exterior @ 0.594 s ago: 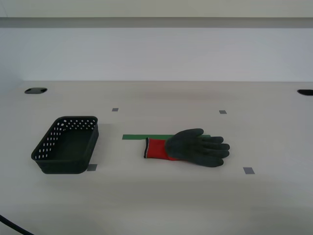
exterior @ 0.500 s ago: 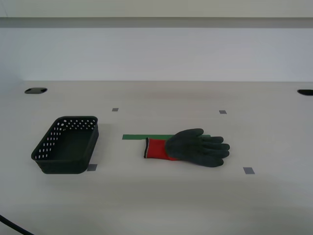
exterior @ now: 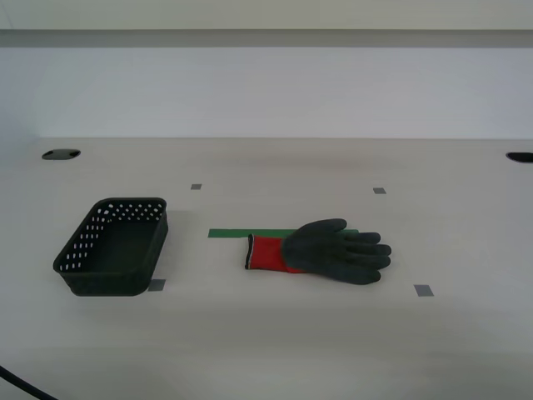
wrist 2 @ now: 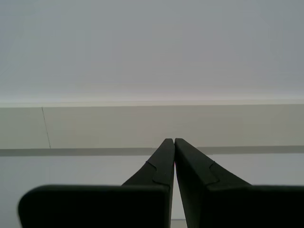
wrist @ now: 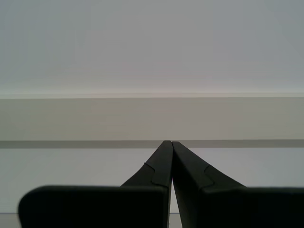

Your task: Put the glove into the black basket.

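The glove point(exterior: 329, 249) lies flat on the table near the middle of the exterior view, its red cuff pointing to the view's left and its dark grey fingers to the right. The black basket point(exterior: 112, 247) stands empty on the table at the exterior view's left, apart from the glove. My first gripper point(wrist: 171, 142) is shut and empty, facing a pale wall. My second gripper point(wrist 2: 174, 139) is shut and empty, also facing the wall. Neither arm shows in the exterior view.
A green tape strip point(exterior: 250, 233) lies just behind the glove. Small grey tape squares point(exterior: 424, 290) dot the table. Dark cable holes point(exterior: 61, 154) sit at the far corners. A black cable point(exterior: 21, 385) crosses the near left corner.
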You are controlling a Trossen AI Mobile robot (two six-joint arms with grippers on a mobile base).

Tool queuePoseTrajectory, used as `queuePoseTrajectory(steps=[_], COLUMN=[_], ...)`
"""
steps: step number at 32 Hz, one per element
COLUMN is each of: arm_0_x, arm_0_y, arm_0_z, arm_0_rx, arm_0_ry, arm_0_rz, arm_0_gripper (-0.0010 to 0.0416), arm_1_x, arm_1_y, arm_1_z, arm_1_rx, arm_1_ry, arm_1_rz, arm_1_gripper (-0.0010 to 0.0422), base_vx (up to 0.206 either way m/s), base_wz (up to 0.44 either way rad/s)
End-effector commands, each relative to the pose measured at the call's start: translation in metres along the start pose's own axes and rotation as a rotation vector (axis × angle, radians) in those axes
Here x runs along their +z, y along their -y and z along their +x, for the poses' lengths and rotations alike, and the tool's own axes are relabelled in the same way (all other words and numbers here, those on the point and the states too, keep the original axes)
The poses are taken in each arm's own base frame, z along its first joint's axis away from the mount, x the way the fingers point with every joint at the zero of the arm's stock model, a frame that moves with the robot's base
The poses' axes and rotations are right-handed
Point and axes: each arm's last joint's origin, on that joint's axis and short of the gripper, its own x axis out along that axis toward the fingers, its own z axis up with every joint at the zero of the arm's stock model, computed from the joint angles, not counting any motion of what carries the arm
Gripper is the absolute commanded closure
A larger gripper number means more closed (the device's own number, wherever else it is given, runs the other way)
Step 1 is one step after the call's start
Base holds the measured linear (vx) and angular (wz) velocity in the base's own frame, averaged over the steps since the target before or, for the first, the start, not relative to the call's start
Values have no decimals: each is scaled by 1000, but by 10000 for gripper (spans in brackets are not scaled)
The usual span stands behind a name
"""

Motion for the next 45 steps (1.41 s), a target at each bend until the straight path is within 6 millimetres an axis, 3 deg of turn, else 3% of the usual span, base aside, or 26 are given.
queuePoseTrajectory(steps=[1, 7, 11, 16, 22, 26, 34, 45], arm_0_x=[1, 1, 1, 1, 1, 1, 1, 1], arm_0_y=[0, 0, 0, 0, 0, 0, 0, 0], arm_0_z=[0, 0, 0, 0, 0, 0, 0, 0], arm_0_rx=[0, 1, 0, 0, 0, 0, 0, 0], arm_0_ry=[4, 4, 4, 4, 4, 4, 3, 5], arm_0_rz=[0, 0, 0, 0, 0, 0, 0, 0], arm_0_gripper=[405, 405, 405, 405, 405, 405, 405, 405], arm_1_x=[1, -1, -3, 7, 30, 34, 9, -58], arm_1_y=[1, 6, 6, 16, 44, 63, 121, 228], arm_1_z=[0, 0, 3, 8, 7, 9, 31, 62], arm_1_rx=[-35, -182, -180, -229, -358, -436, -632, -858], arm_1_ry=[8, -25, -171, -342, -385, -458, -734, -1016], arm_1_rz=[1, -55, -115, -68, -4, 5, 117, 279], arm_1_gripper=[412, 412, 413, 413, 413, 413, 413, 412], base_vx=[0, 0, 0, 0, 0, 0, 0, 0], base_wz=[0, 0, 0, 0, 0, 0, 0, 0])
